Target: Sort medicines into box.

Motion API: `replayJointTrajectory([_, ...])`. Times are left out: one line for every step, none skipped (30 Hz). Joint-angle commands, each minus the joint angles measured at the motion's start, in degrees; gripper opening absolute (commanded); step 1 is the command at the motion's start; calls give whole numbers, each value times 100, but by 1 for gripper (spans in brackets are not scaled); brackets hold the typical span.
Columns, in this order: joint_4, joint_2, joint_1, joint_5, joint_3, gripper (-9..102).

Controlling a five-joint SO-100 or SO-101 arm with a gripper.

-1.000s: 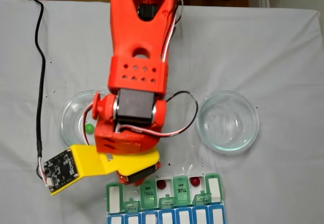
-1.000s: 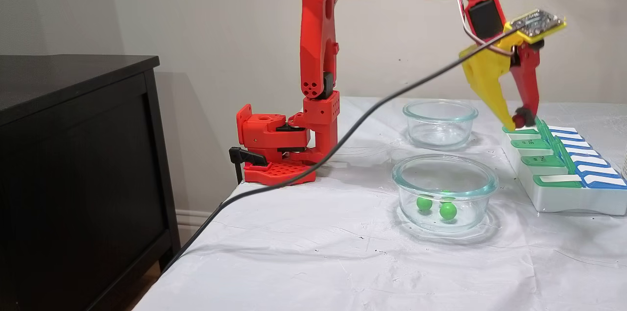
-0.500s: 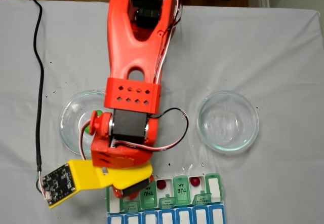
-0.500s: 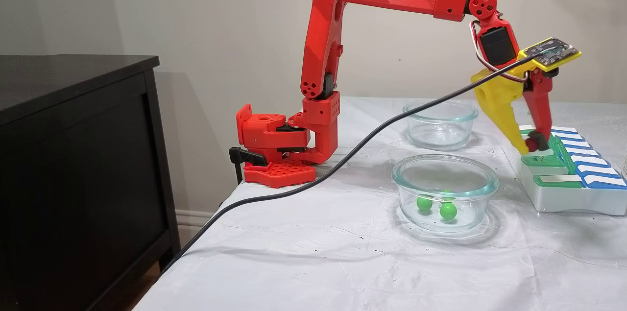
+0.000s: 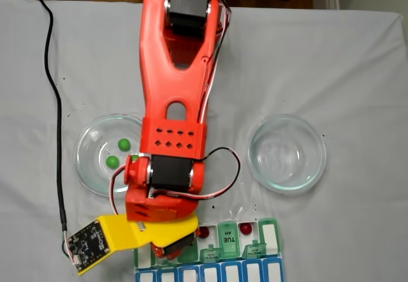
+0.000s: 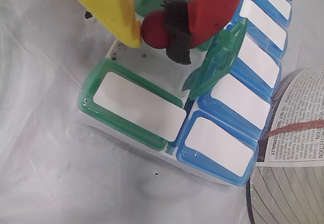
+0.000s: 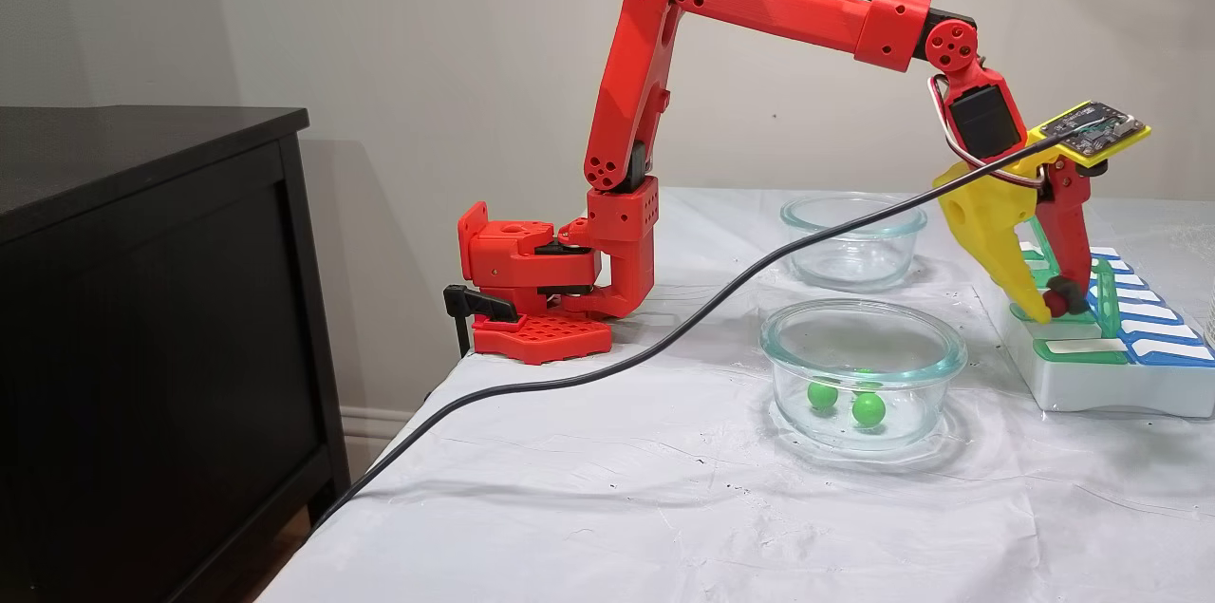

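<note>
The gripper [image 6: 154, 31] is closed on a dark red ball [image 6: 155, 29], pinched between the yellow finger [image 6: 109, 6] and the padded red finger [image 6: 212, 6], hanging just above an open compartment [image 6: 152, 64] of the pill organiser [image 6: 212, 148]. The likeliest slip is at release: the ball is round and glossy, so it may bounce off the white floor or roll over the low rim onto the tablecloth [image 6: 61, 183]. The raised translucent green lid [image 6: 215, 64] stands right beside the red finger, so spreading the fingers wide or drifting that way could knock it or nudge the organiser. Room is tight there; the cloth side past the yellow finger is free. In a fixed view, two red balls [image 5: 245, 229] already sit in compartments, and green balls [image 5: 112, 161] wait in the glass dish [image 5: 86, 167], well apart.
</note>
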Motion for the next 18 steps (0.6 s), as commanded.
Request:
replayJointTrajectory([-193, 255, -105, 9, -123, 7])
replayJointTrajectory([-176, 246, -105, 26, -132, 11])
replayJointTrajectory([-167, 246, -105, 35, -132, 12])
replayJointTrajectory([-132, 246, -105, 18, -132, 12])
replayJointTrajectory([-88, 255, -114, 44, -132, 16])
replayJointTrajectory([-53, 264, -114, 88, -141, 19])
replayJointTrajectory([-18, 281, -105, 123, -141, 21])
replayJointTrajectory([18, 308, -105, 132, -149, 22])
replayJointTrajectory([35, 334, -97, 141, -149, 23])
replayJointTrajectory([53, 352, -88, 167, -149, 25])
replayJointTrajectory([70, 369, -79, 176, -167, 26])
replayJointTrajectory([79, 387, -70, 176, -167, 26])
replayJointTrajectory([105, 404, -62, 167, -176, 26])
replayJointTrajectory([132, 422, -44, 158, -193, 25])
replayJointTrajectory([193, 457, -35, 149, -220, 21])
replayJointTrajectory([272, 492, -18, 141, -255, 15])
replayJointTrajectory([404, 554, 0, 149, -308, 10])
replayJointTrajectory([580, 615, 26, 158, -378, 6])
